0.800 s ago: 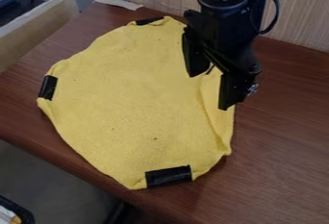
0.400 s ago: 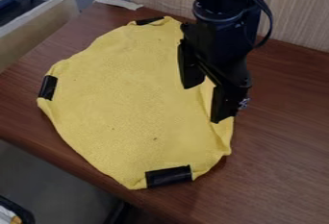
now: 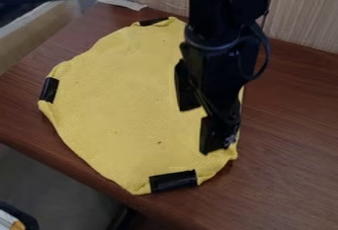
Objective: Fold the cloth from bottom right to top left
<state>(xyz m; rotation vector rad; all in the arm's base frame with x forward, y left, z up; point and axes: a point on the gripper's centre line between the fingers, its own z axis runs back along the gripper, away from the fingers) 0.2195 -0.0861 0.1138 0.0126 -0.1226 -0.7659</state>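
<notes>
The black gripper [image 3: 196,129] hangs over the right part of the yellow cloth [image 3: 125,100], its two fingers apart with cloth showing between them. Whether the fingertips touch the fabric I cannot tell. The cloth lies spread out in a rough oval. Black tape marks its bottom edge [image 3: 173,180], its left edge [image 3: 49,90] and its top edge. The arm hides part of the cloth's right edge; the lower right corner shows just below the gripper.
The brown table [image 3: 290,150] has its front edge running close below the cloth's bottom. A wooden panel [image 3: 300,17] stands behind, and a light board [image 3: 39,31] borders the left. A black cable crosses the upper left.
The gripper has moved down the view and slightly left, toward the cloth's lower right, its fingers still apart. A cable has come into the upper left. The cloth looks unmoved.
</notes>
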